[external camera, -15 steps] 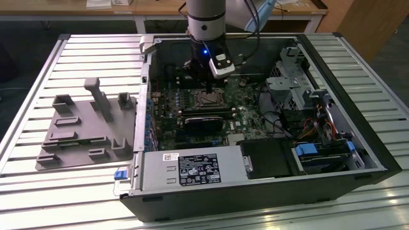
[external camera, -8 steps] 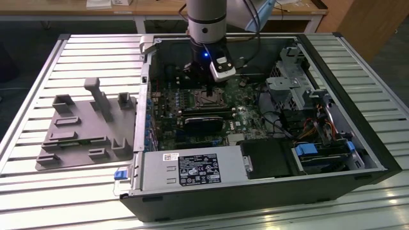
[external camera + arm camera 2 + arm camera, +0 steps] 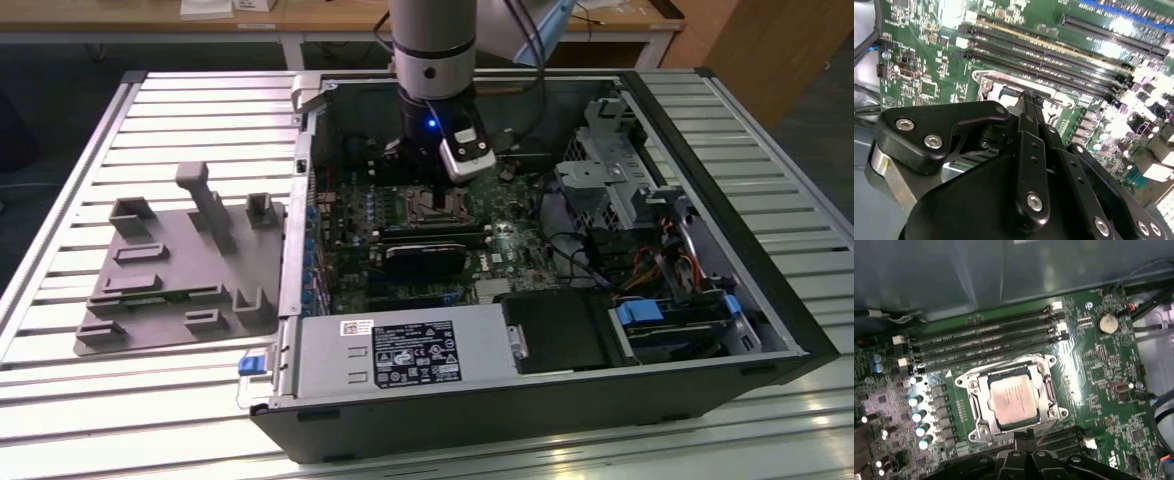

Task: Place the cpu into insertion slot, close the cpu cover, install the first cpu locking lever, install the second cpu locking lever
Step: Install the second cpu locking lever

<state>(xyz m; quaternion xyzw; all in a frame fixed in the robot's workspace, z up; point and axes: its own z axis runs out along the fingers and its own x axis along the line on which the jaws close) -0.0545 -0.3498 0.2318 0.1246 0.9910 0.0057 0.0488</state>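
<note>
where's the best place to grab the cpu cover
Probably by its free edge nearest the gripper, coming from above. The cpu cover is a thin silver frame lying flat around the cpu, so only its rim offers hold; the window leaves no middle to pinch.

Cpu (image 3: 1011,401), pale silvery sq chip, sits flat in insertion slot (image 3: 1045,390); silver cpu cover (image 3: 978,401) closed flat around it.

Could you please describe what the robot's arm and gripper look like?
The arm is a silver-grey cylinder with a black band and a small blue light near its wrist. A silver-and-black module sits beside it, and dark cables trail off behind. The gripper is matte black, built of bolted linkage bars with silver screw heads.
</note>
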